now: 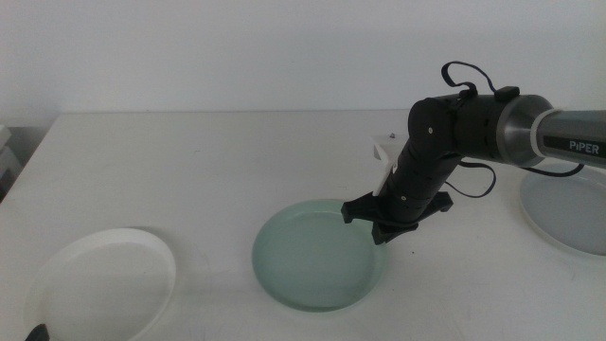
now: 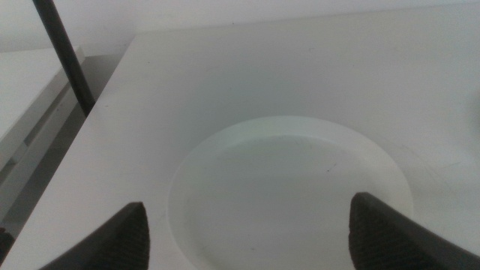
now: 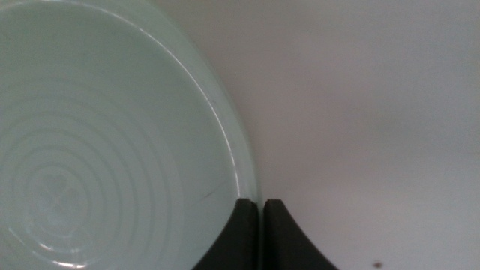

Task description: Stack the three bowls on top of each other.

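mint green bowl [image 1: 317,258]: sits on the table [image 1: 218,161] near the front, about the middle, nothing stacked in it or under it yet

right gripper [image 1: 396,216]: down at the mint bowl's right rim, arm reaching in from the right side. In the right wrist view the jaws look pressed together right at the rim edge [image 3: 241,169]. Honestly I can't tell if the rim is actually between them or just beside them

key relation: the bowl spreads out to the left of the right jaws, so only the near edge is at the tips. It's round, so there's no long axis to worry about. The right arm is clearly the closer one

white bowl [image 1: 99,282]: front left corner of the table, well apart from the mint one. The left gripper [image 2: 247,229] hangs over it with jaws spread wide, not touching

grey-blue bowl [image 1: 568,213]: far right, partly cut off by the frame, sitting behind/under the right arm's forearm

in the way: if the mint bowl goes right toward the grey-blue one, the path looks open, just the arm's own body over it. There's a small white bit [image 1: 383,147] on the arm's wrist; can't tell what it is
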### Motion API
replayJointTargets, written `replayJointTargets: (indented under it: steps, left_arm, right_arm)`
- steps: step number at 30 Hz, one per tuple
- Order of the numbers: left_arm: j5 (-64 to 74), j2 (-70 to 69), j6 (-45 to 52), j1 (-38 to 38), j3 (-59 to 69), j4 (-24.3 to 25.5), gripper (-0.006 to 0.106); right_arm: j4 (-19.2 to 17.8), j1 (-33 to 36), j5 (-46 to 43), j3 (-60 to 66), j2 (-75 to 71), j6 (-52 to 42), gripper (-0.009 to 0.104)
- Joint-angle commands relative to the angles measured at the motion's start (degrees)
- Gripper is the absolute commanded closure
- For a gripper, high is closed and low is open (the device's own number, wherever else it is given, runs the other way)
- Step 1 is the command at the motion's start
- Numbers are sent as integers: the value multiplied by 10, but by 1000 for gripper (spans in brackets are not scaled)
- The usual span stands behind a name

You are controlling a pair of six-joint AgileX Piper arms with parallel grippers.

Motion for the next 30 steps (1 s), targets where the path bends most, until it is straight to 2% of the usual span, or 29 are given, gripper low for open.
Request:
replayJointTargets:
  steps: [1, 3, 7, 11, 15, 17, 22, 26, 30]
  left_arm:
    - [-41, -8, -6, -1, -3, 1, 12]
    - [-41, -8, -6, -1, -3, 1, 12]
    - [-41, -8, -6, -1, -3, 1, 12]
    - [-41, -8, -6, -1, -3, 1, 12]
    - [-41, -8, -6, -1, -3, 1, 12]
    - [-41, -8, -6, -1, -3, 1, 12]
    - [-41, -8, -6, -1, -3, 1, 12]
    - [-41, -8, -6, -1, -3, 1, 12]
    - [-41, -8, -6, -1, -3, 1, 12]
  right_arm:
    - [-36, -2, -12, -13, -30, 22, 96]
    - [-53, -2, -10, -13, -30, 36, 94]
    - [-52, -2, -7, -13, -30, 32, 82]
    - [-47, -2, -1, -13, -43, 29, 58]
    - [-83, -18, 6, -13, -97, 29, 38]
    - [-94, -40, 8, -14, -134, 29, 33]
    - [-94, -147, 22, -29, -210, 23, 32]
    - [-94, -255, 68, -65, -210, -11, 32]
    - [-83, -355, 67, -79, -190, -48, 32]
